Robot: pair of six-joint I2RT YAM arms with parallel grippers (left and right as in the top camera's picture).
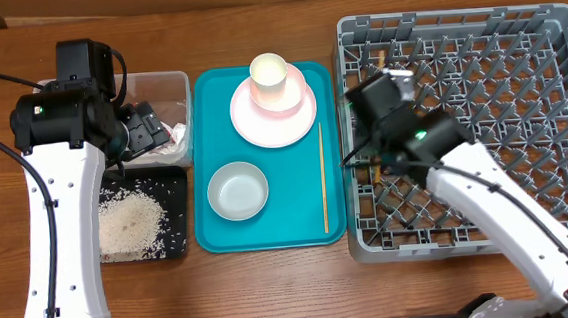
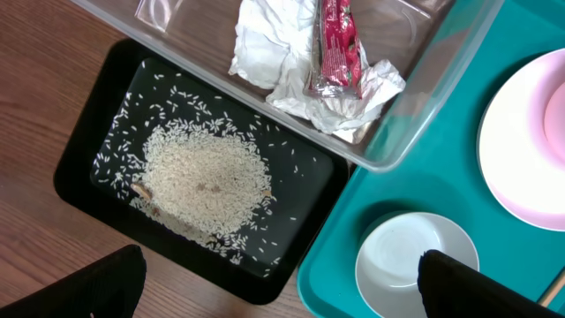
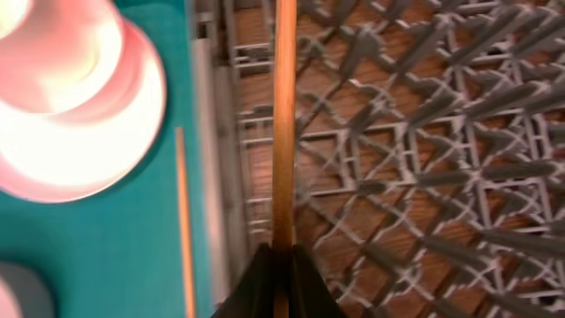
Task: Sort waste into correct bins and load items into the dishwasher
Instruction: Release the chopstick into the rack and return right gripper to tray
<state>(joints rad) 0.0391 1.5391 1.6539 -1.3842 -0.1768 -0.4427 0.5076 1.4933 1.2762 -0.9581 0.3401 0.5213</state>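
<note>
Fingers [image 3: 252, 287] of my right gripper [image 3: 281, 269] are closed on one chopstick [image 3: 283, 132], which points out over the grey rack [image 3: 207, 177] near its left wall. This view is blurred, so I cannot say if the far end touches the pegs. The second chopstick [image 3: 183, 221] lies on the teal tray [image 3: 115, 256].

From the left wrist, my left gripper [image 2: 278, 256] is wide open and holds nothing, above the black tray [image 2: 88, 150] and the bowl [image 2: 415, 265]. Rice [image 2: 203, 181] lies heaped in the black tray; the tissue [image 2: 265, 53] and the red wrapper [image 2: 335, 44] sit in the clear tub [image 2: 415, 115]. I judge the waste sorting as done.

From overhead, the plate [image 1: 261, 120] with a cup [image 1: 270, 75] on it and the bowl are on the teal tray, and I see no dish in the rack. So the loading has only begun, I think: both chopsticks, plate, bowl and cup are left. My right arm [image 1: 508, 213] covers part of the rack, and I cannot tell if a second cup is nested in the first
</note>
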